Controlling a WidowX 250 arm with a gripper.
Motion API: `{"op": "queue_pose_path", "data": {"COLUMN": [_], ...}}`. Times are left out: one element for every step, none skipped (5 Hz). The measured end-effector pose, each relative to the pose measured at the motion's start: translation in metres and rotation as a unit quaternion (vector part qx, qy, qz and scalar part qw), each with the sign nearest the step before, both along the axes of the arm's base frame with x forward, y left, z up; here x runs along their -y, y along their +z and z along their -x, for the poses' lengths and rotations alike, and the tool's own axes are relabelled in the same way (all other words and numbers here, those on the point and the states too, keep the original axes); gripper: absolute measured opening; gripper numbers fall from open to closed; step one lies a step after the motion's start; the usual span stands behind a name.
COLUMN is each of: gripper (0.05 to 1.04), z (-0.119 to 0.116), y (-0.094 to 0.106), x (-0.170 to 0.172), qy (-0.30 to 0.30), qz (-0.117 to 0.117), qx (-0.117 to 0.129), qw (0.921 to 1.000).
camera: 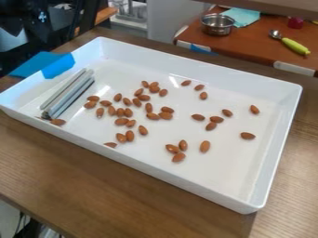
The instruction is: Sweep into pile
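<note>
Brown almonds (148, 108) lie scattered in a large white tray (186, 182). Most are loosely grouped in the tray's left and middle part, some of them touching. Toward the right are small clusters and single ones, with one almond (248, 135) near the right wall. A few almonds (172, 148) sit together nearer the front. At the tray's left end lies a bundle of long grey bars (71, 93), slanting from lower left to upper right. One almond (57, 122) rests just below the bars' near end.
Blue tape (58, 66) covers part of the tray's left rim. Black equipment (37, 21) stands beyond the upper-left edge. On a reddish-brown surface behind are a metal bowl (217, 25), a teal cloth (243, 16) and a green-handled spoon (295, 46).
</note>
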State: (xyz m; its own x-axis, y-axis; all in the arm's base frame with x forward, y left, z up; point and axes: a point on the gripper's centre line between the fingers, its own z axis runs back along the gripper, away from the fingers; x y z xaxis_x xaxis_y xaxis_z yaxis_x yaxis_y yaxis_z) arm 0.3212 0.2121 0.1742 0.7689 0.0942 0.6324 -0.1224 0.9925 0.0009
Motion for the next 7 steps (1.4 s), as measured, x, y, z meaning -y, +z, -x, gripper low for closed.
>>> {"op": "queue_pose_path", "data": {"gripper": [1.001,1.001,1.001,1.001,1.001,1.001,1.001], "z": [0.005,0.004,0.006,0.01,0.015,0.014,0.009], "y": [-0.021,-0.03,-0.036,-0.042,-0.046,-0.054,-0.053], "x": [0.003,0.013,0.023,0.035,0.044,0.048,0.049], "qy": [0.001,-0.001,-0.002,0.006,0.007,0.015,0.024], "qz": [0.017,-0.008,-0.02,-0.021,-0.008,0.003,0.01], "qx": [-0.026,-0.071,-0.115,-0.162,-0.21,-0.234,-0.215], "qw": [0.9995,0.9975,0.9932,0.9865,0.9776,0.9722,0.9762]}}
